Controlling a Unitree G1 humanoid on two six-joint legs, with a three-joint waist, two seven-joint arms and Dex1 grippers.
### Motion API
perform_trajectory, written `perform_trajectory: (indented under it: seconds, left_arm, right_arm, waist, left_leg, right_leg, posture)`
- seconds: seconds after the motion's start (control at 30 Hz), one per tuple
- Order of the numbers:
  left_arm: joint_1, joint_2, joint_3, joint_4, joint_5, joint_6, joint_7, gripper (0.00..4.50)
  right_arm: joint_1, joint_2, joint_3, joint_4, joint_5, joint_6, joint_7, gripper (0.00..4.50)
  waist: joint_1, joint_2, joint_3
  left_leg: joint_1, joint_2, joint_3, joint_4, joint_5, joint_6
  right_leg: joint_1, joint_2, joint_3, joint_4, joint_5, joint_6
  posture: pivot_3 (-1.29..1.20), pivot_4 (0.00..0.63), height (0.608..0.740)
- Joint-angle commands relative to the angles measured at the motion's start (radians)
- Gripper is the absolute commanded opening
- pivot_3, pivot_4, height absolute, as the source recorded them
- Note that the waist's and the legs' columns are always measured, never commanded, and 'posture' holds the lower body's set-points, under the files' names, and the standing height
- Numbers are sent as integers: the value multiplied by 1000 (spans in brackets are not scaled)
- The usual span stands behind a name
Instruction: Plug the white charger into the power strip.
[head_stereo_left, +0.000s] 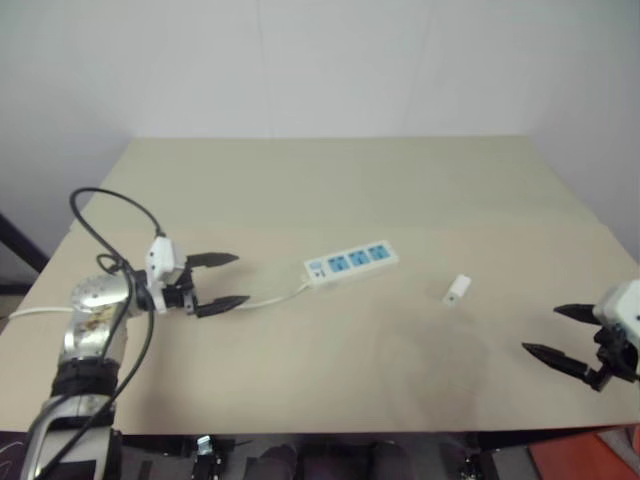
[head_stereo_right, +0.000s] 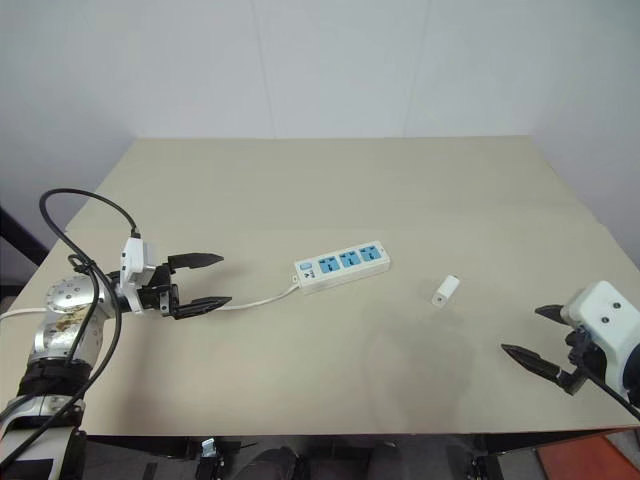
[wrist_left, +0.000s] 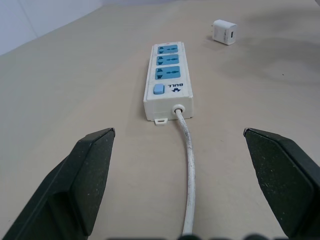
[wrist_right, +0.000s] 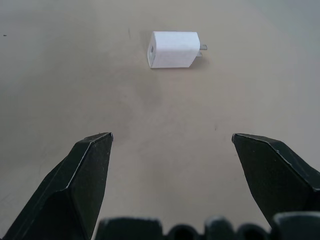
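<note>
The power strip (head_stereo_left: 351, 263) lies flat near the middle of the beige table, three blue sockets facing up, its thin white cord (head_stereo_left: 272, 297) trailing toward my left gripper (head_stereo_left: 228, 281). That gripper hovers open just left of the strip's switch end, pointing along it, nothing between its fingers. The white charger (head_stereo_left: 457, 290) lies on its side to the right of the strip, prongs visible in the right wrist view (wrist_right: 175, 49). My right gripper (head_stereo_left: 560, 333) is open near the table's right front edge, aimed at the charger from a distance and holding nothing.
The beige table (head_stereo_left: 330, 190) stretches bare behind the strip up to a white wall. A black cable (head_stereo_left: 112, 225) loops over my left arm. The table's front edge runs a little below my right gripper.
</note>
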Motion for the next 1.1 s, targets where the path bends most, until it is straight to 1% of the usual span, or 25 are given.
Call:
perform_trajectory:
  seconds: [0.03,0.37,0.47,0.63,0.8,0.9,1.0,1.1]
  left_arm:
    - [-22,2,1,-7,-3,-11,4,4482]
    - [-32,-8,-6,6,1,-18,8,4482]
    - [-48,-30,-8,44,12,-45,22,4482]
    - [-142,-131,-10,226,14,-81,14,4482]
    - [-277,-235,-35,507,103,-257,50,4482]
    - [-353,-294,-26,642,118,-325,51,4482]
    - [-405,-324,-28,732,148,-363,62,4482]
    - [-447,-351,-29,791,184,-388,112,4482]
  right_arm:
    - [8,-11,-36,-37,21,-22,-12,4500]
    - [18,-16,-32,-35,17,-27,-16,4500]
    - [14,-16,-26,-43,20,-22,-23,4500]
    - [-16,-10,11,-66,35,-9,-50,4500]
    - [-54,0,68,-122,55,16,-98,4500]
    - [-70,13,96,-162,68,39,-137,4500]
    - [-63,25,110,-198,70,57,-163,4500]
    - [-39,38,114,-235,72,67,-188,4500]
  waist:
    - [0,0,0]
    - [1,0,0]
    - [3,0,0]
    - [9,0,0]
    - [11,-2,0]
    - [11,-2,1]
    - [11,-3,1]
    - [11,-3,2]
  left_leg:
    - [0,0,0,0,0,0]
    - [0,0,0,0,0,0]
    - [0,0,0,0,0,0]
    - [0,0,0,0,0,0]
    - [-1,-1,0,1,0,0]
    - [-2,-1,0,1,0,0]
    - [-4,-1,0,2,0,-1]
    - [-4,-1,0,2,0,0]
  right_leg:
    - [0,0,0,0,0,0]
    - [0,0,0,0,0,0]
    - [0,0,0,0,0,0]
    - [0,0,0,0,0,0]
    - [1,0,-1,-1,0,0]
    - [0,0,-1,-1,0,0]
    - [-1,-1,-1,-2,0,1]
    - [0,-1,-1,-2,0,1]
  posture:
    - [0,150,740]
    - [0,150,740]
    - [0,150,740]
    - [0,150,740]
    - [0,150,740]
    - [0,150,740]
    - [0,150,740]
    - [0,150,740]
